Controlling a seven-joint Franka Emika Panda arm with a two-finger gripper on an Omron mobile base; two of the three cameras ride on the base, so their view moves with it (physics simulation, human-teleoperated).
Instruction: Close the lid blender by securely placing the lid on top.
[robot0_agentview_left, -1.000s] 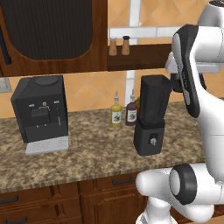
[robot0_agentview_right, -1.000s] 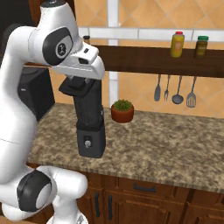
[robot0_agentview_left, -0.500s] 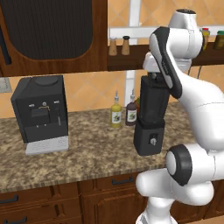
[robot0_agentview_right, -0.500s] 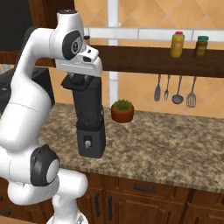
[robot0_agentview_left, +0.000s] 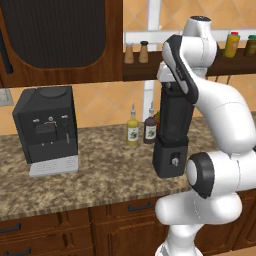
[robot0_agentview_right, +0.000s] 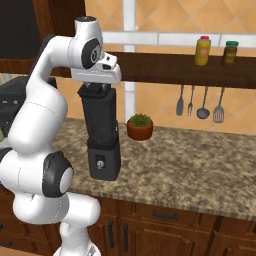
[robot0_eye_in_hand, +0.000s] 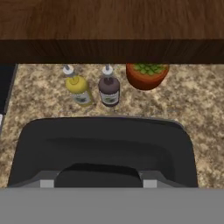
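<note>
The tall dark translucent blender on its boxy grey base (robot0_agentview_left: 171, 150) stands on the speckled stone counter (robot0_agentview_left: 100, 175), near the front edge. The black squarish lid (robot0_agentview_right: 93, 91) sits on top of the jar, directly under the robot's hand. Well to the blender's left stands the wide black coffee machine (robot0_agentview_left: 46, 129). Behind the blender, side by side near the wall, stand a yellow squeeze bottle (robot0_agentview_left: 132, 130) and a dark sauce bottle (robot0_agentview_left: 150, 128), the yellow one on the left. A small potted plant in a terracotta pot (robot0_agentview_right: 139, 126) sits to the right of the bottles. A long wooden shelf (robot0_agentview_right: 200, 70) runs above the counter.
</note>
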